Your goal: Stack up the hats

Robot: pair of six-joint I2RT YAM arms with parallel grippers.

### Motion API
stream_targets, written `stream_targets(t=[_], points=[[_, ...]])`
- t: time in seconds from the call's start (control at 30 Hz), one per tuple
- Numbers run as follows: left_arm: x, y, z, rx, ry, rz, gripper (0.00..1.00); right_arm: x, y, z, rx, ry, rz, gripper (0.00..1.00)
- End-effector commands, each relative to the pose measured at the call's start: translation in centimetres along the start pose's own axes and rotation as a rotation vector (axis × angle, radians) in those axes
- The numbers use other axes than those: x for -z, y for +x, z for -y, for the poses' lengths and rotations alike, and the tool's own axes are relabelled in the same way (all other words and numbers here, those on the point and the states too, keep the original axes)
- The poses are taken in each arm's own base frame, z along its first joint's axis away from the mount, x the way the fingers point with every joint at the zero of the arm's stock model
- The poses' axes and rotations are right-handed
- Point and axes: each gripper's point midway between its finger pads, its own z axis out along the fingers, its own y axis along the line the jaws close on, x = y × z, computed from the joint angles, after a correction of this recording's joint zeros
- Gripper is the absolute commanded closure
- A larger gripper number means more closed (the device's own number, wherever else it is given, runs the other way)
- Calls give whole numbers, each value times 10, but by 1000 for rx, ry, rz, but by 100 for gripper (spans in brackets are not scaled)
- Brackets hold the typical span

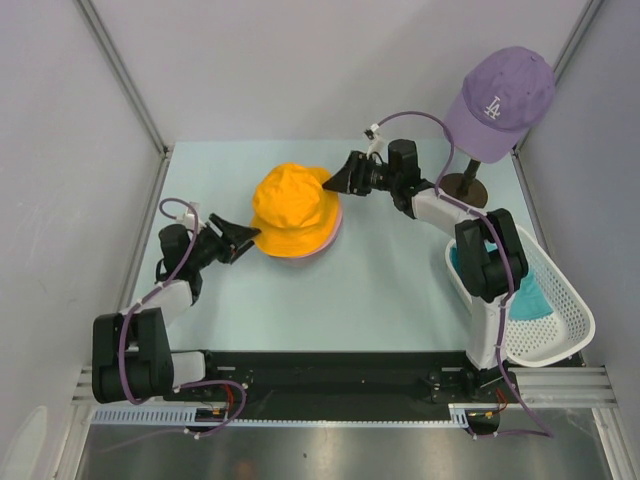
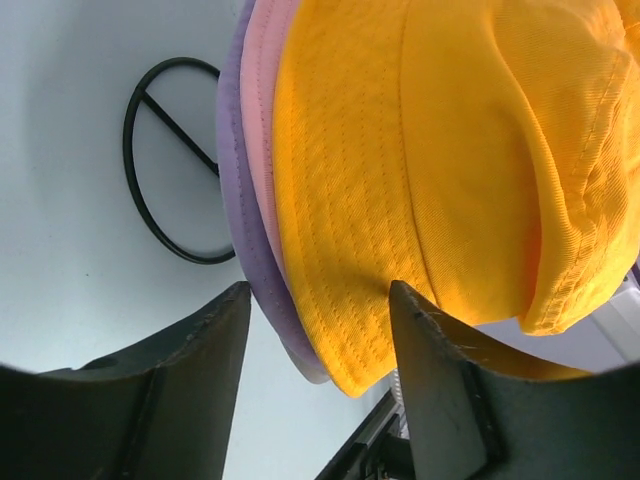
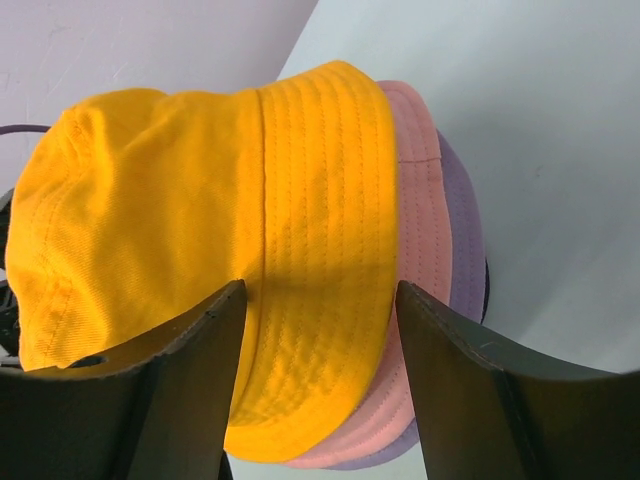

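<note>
The orange hat sits on top of the pink hat and the lavender hat at the table's middle; only a thin pink and lavender edge shows under it. My left gripper is open at the stack's left brim. My right gripper is open at its far right brim. In the left wrist view the orange, pink and lavender brims lie between the open fingers. The right wrist view shows orange, pink and lavender layers. The teal hat lies in the basket.
A white mesh basket stands at the right front. A purple baseball cap with a white LA logo rests on a dark stand at the back right. A black ring lies on the table under the stack. White walls enclose the table.
</note>
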Motion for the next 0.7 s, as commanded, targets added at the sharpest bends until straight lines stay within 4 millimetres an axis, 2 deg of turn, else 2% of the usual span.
stream_targets(t=[0.0, 0.1, 0.23, 0.4, 0.57, 0.6, 0.67], points=[[-1, -2, 10, -23, 60, 9, 44, -7, -22, -19, 37, -91, 49, 36], [-1, -2, 10, -17, 64, 17, 53, -7, -23, -20, 26, -104, 56, 48], [-2, -5, 9, -13, 59, 28, 59, -8, -16, -15, 8, -88, 32, 68], [-5, -8, 13, -2, 76, 34, 64, -3, -8, -12, 4, -53, 9, 81], [-9, -12, 15, 10, 91, 46, 73, 4, 1, -4, -11, 8, -20, 100], [-10, -11, 14, 17, 90, 41, 78, 5, 3, -3, -15, 16, -27, 100], [-12, -13, 15, 16, 92, 50, 81, 9, 7, -1, -23, 47, -39, 100]])
